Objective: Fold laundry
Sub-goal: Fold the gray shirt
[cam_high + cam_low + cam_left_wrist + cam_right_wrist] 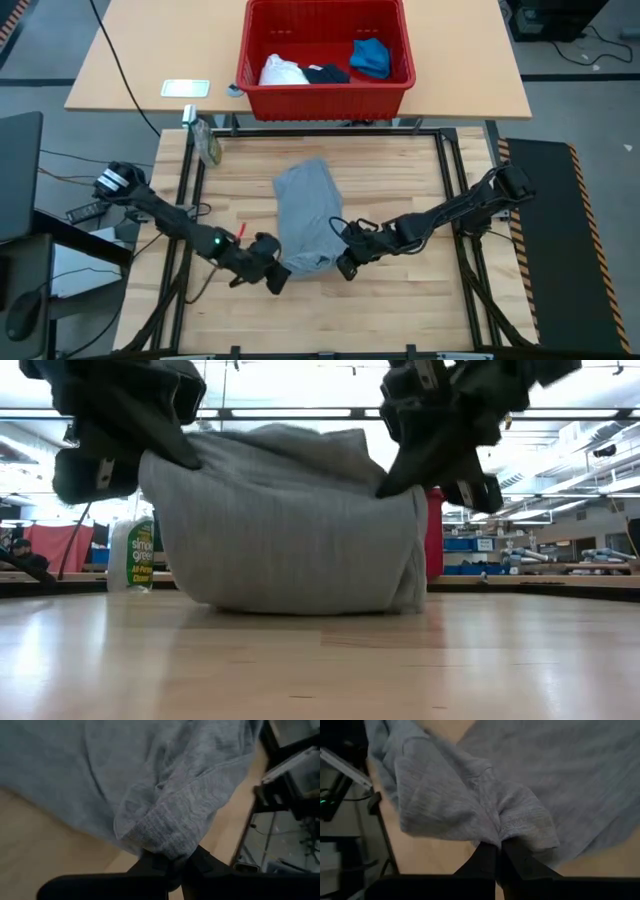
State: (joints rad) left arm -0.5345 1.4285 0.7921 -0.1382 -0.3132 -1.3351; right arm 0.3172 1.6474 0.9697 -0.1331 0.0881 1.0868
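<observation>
Two tools (275,272) (345,262) pinch soft, rumpled grey T-shirt (305,210).

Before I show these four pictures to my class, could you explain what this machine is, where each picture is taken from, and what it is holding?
It is a robot with two dark jointed arms working at a pale wooden table. One picture looks straight down from above, one looks level across the tabletop, and two come from cameras on the arms' wrists. On the table lies a soft grey cotton T-shirt. The left gripper and the right gripper are each shut on the shirt's near edge, and the level view shows that edge lifted off the wood. Behind, a red plastic basket holds a white cloth, a navy garment and a bright blue garment.
</observation>
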